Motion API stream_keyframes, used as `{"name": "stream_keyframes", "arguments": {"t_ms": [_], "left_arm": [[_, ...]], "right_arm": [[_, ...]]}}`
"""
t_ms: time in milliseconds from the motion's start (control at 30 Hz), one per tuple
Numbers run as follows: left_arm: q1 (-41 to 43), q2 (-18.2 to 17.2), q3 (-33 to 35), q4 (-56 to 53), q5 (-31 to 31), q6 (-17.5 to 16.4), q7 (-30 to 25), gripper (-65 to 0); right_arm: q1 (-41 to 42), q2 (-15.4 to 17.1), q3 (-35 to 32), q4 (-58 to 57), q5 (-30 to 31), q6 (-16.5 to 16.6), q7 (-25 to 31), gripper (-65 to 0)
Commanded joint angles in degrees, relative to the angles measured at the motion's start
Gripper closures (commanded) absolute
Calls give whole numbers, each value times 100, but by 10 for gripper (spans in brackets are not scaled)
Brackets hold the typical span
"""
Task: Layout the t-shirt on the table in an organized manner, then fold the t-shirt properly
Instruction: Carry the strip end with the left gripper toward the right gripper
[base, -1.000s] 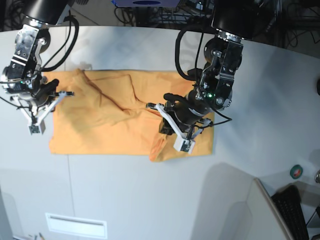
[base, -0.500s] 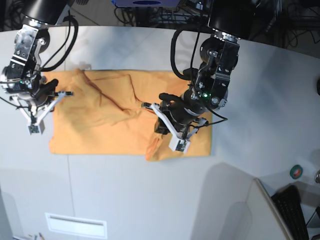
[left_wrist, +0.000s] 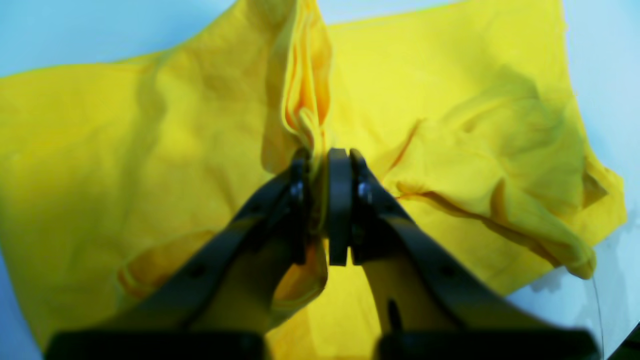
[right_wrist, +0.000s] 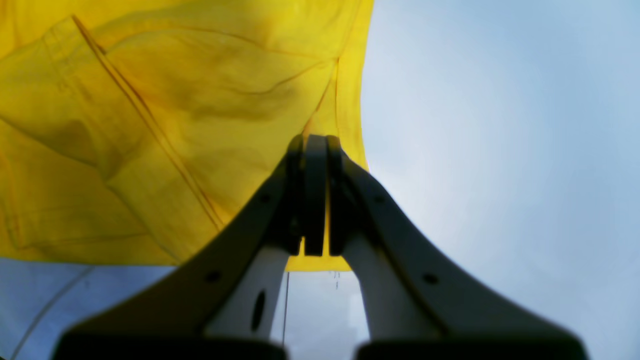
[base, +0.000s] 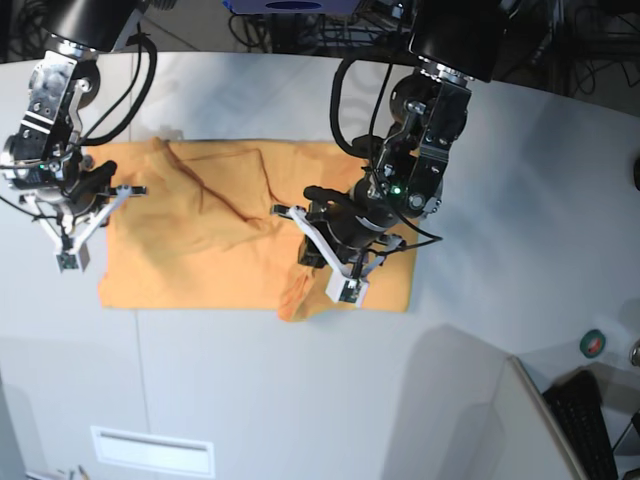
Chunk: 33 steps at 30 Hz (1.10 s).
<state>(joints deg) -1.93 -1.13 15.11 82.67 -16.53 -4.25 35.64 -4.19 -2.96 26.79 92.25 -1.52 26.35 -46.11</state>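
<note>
While lying spread on the white table, orange t-shirt bunched in the middle. Left gripper clamped tight on a raised fold. Right gripper pinched together at the shirt's edge.

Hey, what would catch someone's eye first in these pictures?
The orange t-shirt spread across the white table. The left tool is shut on a bunched ridge of fabric near the shirt's middle, and the right tool is shut at the shirt's edge.
</note>
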Motion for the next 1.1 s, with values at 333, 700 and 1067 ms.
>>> {"name": "stream_keyframes", "arguments": {"t_ms": [333,700,1067], "left_arm": [[-268,178,40,-272,-48,16,-148,0],[-277,187,49,-289,-30,16,-148,0],[-277,187,58,-307,-48,8,-148,0]], "right_arm": [[63,46,7,90,33,-2,96,0],[71,46,7,90,33,-2,96,0],[71,37,7,90,33,-2,96,0]]}}
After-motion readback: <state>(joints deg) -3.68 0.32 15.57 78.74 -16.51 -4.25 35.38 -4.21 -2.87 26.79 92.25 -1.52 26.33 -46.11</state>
